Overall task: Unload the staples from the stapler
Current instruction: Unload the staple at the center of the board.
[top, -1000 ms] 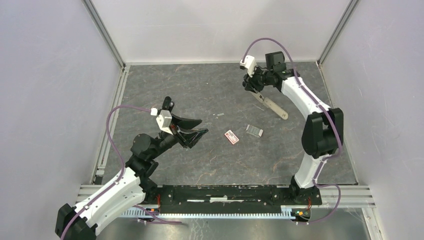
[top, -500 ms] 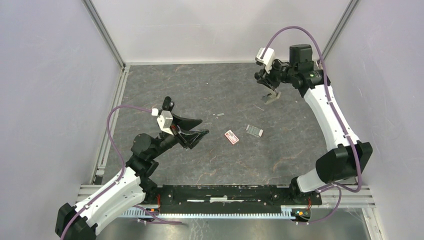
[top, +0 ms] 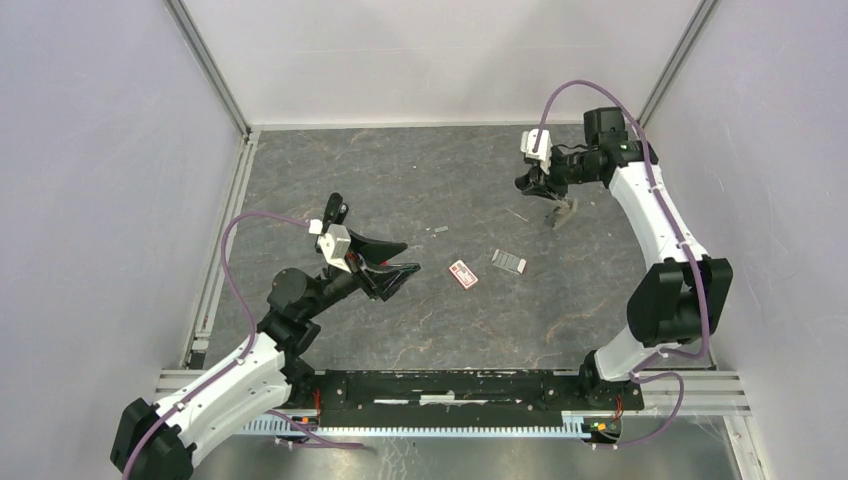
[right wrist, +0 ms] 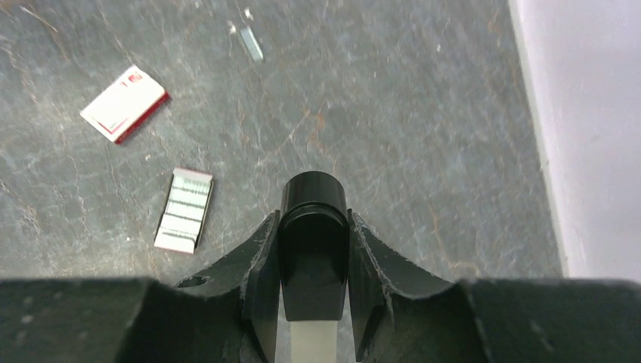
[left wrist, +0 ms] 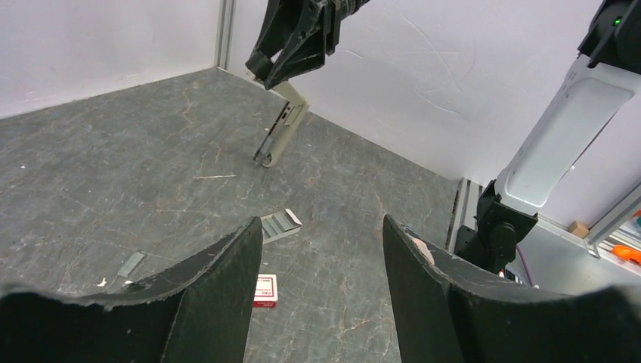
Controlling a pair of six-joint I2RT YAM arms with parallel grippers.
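Note:
My right gripper is shut on the black top of the stapler and holds it above the table at the back right. The stapler's pale base and silver magazine hang down, tip near the table. In the right wrist view the rounded black top sits clamped between my fingers. The left wrist view shows the stapler dangling from the right gripper. My left gripper is open and empty, hovering left of centre; its jaws stand wide apart in its own view.
A red-and-white staple box and a grey block of staples lie mid-table. A short staple strip lies farther left. Walls and rails close in the table.
My right arm has swung right and lifted the stapler from a slanted lie near the table to a hanging pose. The left gripper shifted only slightly.

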